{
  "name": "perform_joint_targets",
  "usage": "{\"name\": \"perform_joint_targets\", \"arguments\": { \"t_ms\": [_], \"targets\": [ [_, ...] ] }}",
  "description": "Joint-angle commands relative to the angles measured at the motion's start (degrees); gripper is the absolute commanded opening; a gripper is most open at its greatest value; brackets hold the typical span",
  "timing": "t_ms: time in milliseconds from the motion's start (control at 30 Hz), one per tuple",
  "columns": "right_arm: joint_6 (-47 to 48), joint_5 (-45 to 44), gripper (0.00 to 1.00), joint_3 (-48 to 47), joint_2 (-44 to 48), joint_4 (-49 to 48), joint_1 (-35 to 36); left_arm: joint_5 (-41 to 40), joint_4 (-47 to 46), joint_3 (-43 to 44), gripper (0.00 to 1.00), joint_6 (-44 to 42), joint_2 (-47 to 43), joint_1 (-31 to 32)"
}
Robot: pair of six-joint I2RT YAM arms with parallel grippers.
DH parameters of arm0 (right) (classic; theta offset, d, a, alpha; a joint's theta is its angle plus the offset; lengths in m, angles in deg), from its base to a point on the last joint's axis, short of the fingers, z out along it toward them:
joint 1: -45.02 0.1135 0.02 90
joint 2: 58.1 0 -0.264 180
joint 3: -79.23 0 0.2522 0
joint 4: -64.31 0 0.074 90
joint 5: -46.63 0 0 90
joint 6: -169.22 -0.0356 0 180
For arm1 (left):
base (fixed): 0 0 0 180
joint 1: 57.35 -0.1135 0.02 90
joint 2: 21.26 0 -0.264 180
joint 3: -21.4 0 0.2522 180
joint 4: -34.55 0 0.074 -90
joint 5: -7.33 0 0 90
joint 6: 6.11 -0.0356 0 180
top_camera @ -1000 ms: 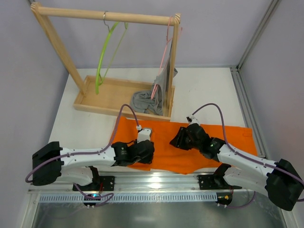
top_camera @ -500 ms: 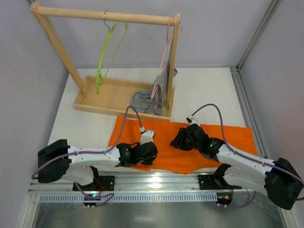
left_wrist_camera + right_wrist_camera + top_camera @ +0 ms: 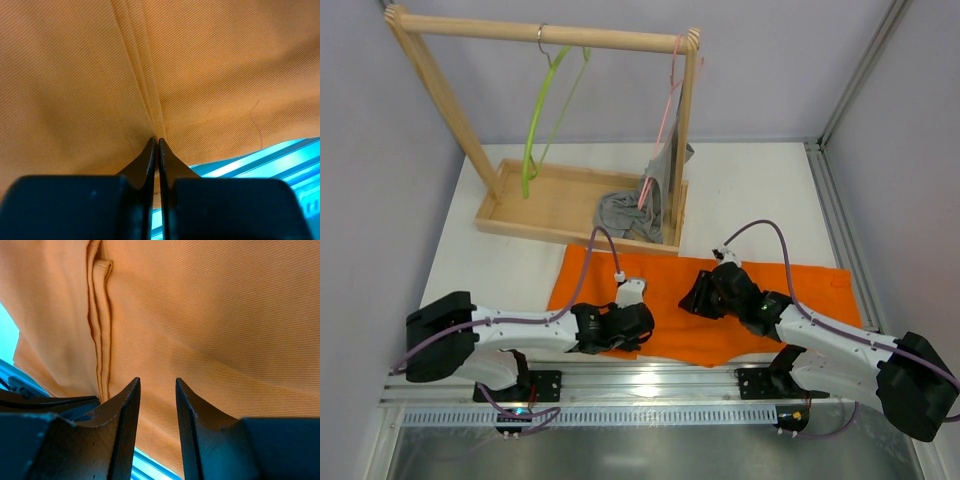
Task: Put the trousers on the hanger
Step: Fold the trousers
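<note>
tabletop [image 3: 760, 190]: white; carries everything below.
trousers [image 3: 665, 280]: bright orange, spread flat along the near edge, from left of centre almost to the right edge. The near hem reaches the metal rail at that edge. No part is lifted.
rack [image 3: 540, 33]: wooden frame over a shallow tray [image 3: 550, 205], toward the far-left corner.
grey garment [image 3: 625, 212]: slumped at the right end of the tray, hung from a pink hanger [image 3: 672, 100].
hanger [image 3: 535, 130]: lime green, metal hook over the rack's top bar near its middle, bare, well apart from the trousers.
left gripper [image 3: 156, 141]: low over the near-left part of the trousers; jaws pressed together on a raised seam ridge of the cloth.
right gripper [image 3: 157, 382]: over the middle of the trousers; jaws apart, cloth just beyond the tips, nothing gripped.
progress: early, by my reading. One pinch on the cloth is made. Left: second grip, lift, carry to the rack, drape over the hanger bar.
</note>
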Motion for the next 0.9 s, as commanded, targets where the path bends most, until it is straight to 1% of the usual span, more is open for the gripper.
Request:
{"name": "perform_joint_targets", "arguments": {
  "t_ms": [0, 100, 367, 467, 500, 533, 567, 600, 700, 867],
  "targets": [
    [-0.6, -0.9, 0.38, -0.1, 0.7, -2.6, 0.3, -1.9, 1.9, 1.6, 0.0, 1.4, -0.2, 1.1],
    [-0.8, -0.7, 0.38, -0.1, 0.3, -3.3, 0.3, -2.0, 3.3, 1.4, 0.0, 1.6, -1.9, 1.1],
    [-1.3, -0.5, 0.38, -0.5, -1.5, -4.7, 0.3, -2.6, 6.6, 1.4, 0.0, 2.0, -11.0, 1.2],
    [-1.5, -0.4, 0.38, -0.5, -1.8, -4.9, 0.2, -3.5, 7.7, 1.6, 0.0, 2.1, -11.5, 1.2],
    [-1.6, -0.5, 0.38, -0.6, -1.8, -5.0, 0.3, -3.9, 7.9, 1.9, 0.05, 2.0, -11.3, 1.2],
    [-1.7, -0.4, 0.38, -0.5, -1.8, -5.1, 0.3, -3.8, 7.4, 2.0, 0.12, 1.7, -10.9, 1.2],
    [-1.8, -0.4, 0.38, -0.5, -1.8, -5.1, 0.3, -3.3, 7.2, 2.2, 0.27, 1.3, -10.4, 1.2],
    [-1.8, -0.5, 0.38, -0.5, -1.8, -5.1, 0.3, -2.8, 6.9, 2.3, 0.3, 0.8, -9.2, 1.2],
    [-1.7, -0.5, 0.39, -0.6, -1.6, -4.8, 0.2, -1.0, 6.0, 3.7, 0.32, -0.2, -5.4, 1.3],
    [-1.5, -0.4, 0.39, -0.3, -0.9, -4.2, 0.3, -0.5, 6.9, 6.0, 0.32, -0.4, -1.2, 2.0]
  ]
}}
